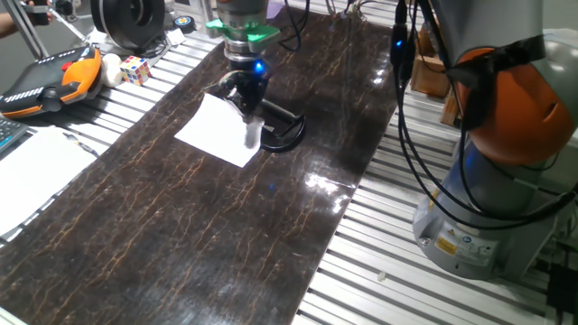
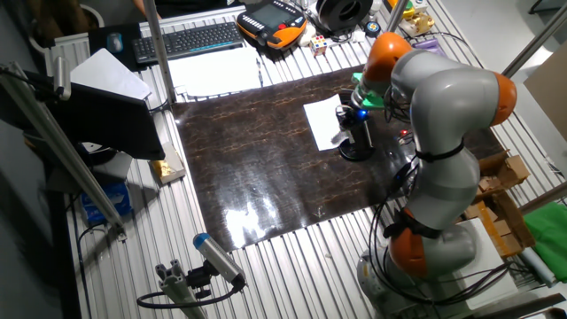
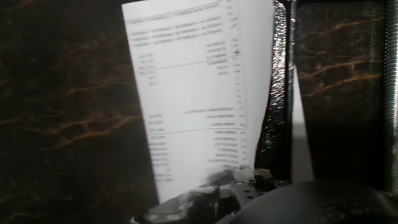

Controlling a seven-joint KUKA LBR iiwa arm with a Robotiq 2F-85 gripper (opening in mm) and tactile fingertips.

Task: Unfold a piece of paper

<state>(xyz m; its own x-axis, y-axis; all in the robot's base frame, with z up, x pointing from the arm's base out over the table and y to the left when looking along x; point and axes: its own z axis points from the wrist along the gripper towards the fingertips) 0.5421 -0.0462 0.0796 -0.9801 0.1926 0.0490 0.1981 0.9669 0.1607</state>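
Observation:
The piece of paper [image 1: 212, 131] is a white sheet on the dark marbled tabletop [image 1: 181, 235]; it also shows in the other fixed view [image 2: 321, 122]. My gripper [image 1: 251, 128] stands over its right edge, fingers pointing down. In the hand view the paper [image 3: 193, 93] shows faint print and rises beside a shiny black strip [image 3: 281, 93]. A thin white sliver of it lies past the strip. Another strip sits at the frame's right edge, with bare table between the two. The gripper [image 3: 339, 81] is shut.
A black round base [image 1: 284, 135] stands just right of the paper. An orange device [image 1: 54, 77], a Rubik's cube [image 1: 135, 69] and a larger white sheet [image 1: 36, 171] lie at the left. A keyboard [image 2: 190, 40] lies at the back. The arm's base [image 1: 506, 135] stands at the right.

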